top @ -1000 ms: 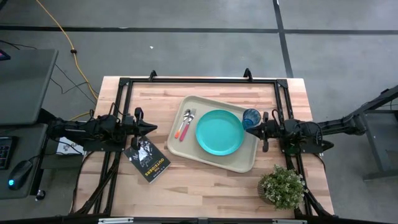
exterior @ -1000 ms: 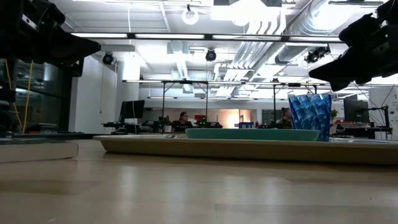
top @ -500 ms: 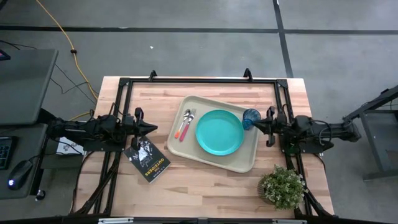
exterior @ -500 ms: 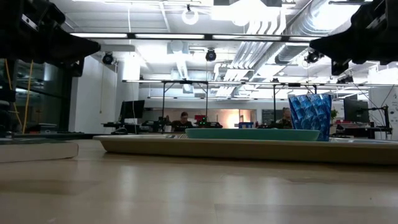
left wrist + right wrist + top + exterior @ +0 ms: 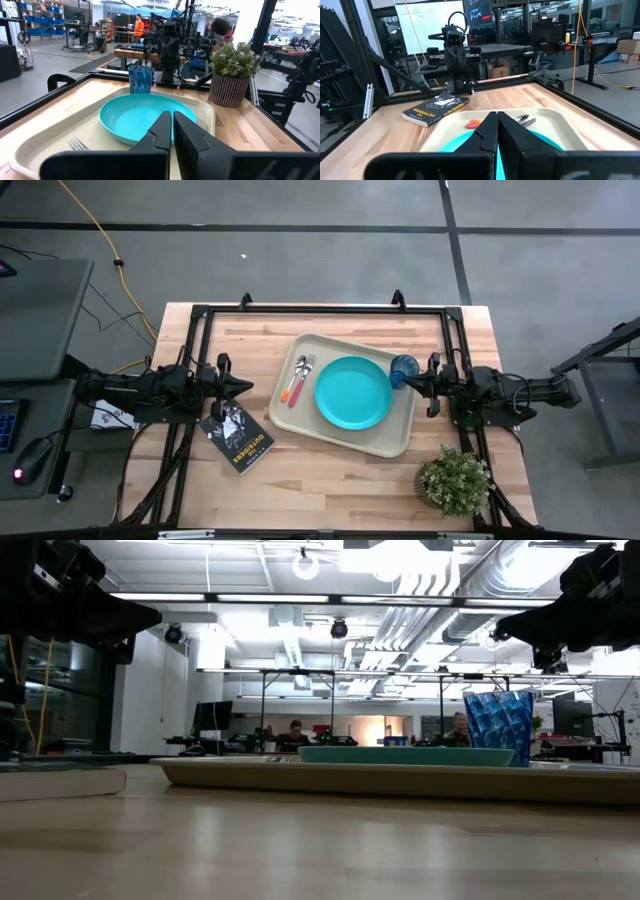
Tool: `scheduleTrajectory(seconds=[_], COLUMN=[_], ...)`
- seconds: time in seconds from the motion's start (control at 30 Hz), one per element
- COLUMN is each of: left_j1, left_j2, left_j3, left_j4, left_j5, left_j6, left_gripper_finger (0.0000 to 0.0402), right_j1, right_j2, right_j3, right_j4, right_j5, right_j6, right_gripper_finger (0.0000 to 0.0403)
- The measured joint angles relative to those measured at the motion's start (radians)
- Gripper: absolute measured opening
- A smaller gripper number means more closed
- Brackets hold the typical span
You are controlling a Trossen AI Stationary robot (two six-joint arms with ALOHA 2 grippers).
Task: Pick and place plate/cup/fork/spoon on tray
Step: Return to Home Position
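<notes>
right gripper (image 5: 408,383) sits higher above cup (image 5: 404,367) than second ago, fingers pressed together, empty. left gripper (image 5: 245,386) closed too, waiting near book (image 5: 238,438). plate (image 5: 353,392), cup, fork (image 5: 300,383), spoon (image 5: 291,387) all on tray (image 5: 390,442). i keep height, retract right arm straight back, avoid clipping cup.

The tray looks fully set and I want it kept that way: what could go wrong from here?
The right gripper, shut, hangs close beside and above the small translucent blue plastic cup at the edge of the beige rectangular plastic tray; a dip or swing could tip it. The left gripper, shut, hangs near the small dark book; dropping low might nudge it.
</notes>
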Motion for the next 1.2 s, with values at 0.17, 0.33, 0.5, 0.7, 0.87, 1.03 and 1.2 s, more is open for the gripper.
scheduleTrajectory(seconds=[0.17, 0.33, 0.5, 0.7, 0.87, 1.03, 1.2], left_j1=[0.0, 0.0, 0.0, 0.0, 0.0, 0.0, 0.0], left_j2=[0.0, 0.0, 0.0, 0.0, 0.0, 0.0, 0.0], left_j3=[0.0, 0.0, 0.0, 0.0, 0.0, 0.0, 0.0], left_j4=[0.0, 0.0, 0.0, 0.0, 0.0, 0.0, 0.0], left_j5=[0.0, 0.0, 0.0, 0.0, 0.0, 0.0, 0.0], left_j6=[0.0, 0.0, 0.0, 0.0, 0.0, 0.0, 0.0], left_gripper_finger=[0.0, 0.0, 0.0, 0.0, 0.0, 0.0, 0.0], right_j1=[0.0, 0.0, 0.0, 0.0, 0.0, 0.0, 0.0], right_j2=[0.003, 0.013, 0.013, 0.013, 0.013, 0.013, 0.013], right_j3=[0.0, 0.0, 0.0, 0.0, 0.0, 0.0, 0.0], right_j4=[0.0, 0.0, 0.0, 0.0, 0.0, 0.0, 0.0], right_j5=[-0.001, -0.005, -0.004, -0.004, -0.004, -0.003, -0.003], right_j6=[0.0, 0.0, 0.0, 0.0, 0.0, 0.0, 0.0], right_gripper_finger=[0.0, 0.0, 0.0, 0.0, 0.0, 0.0, 0.0])
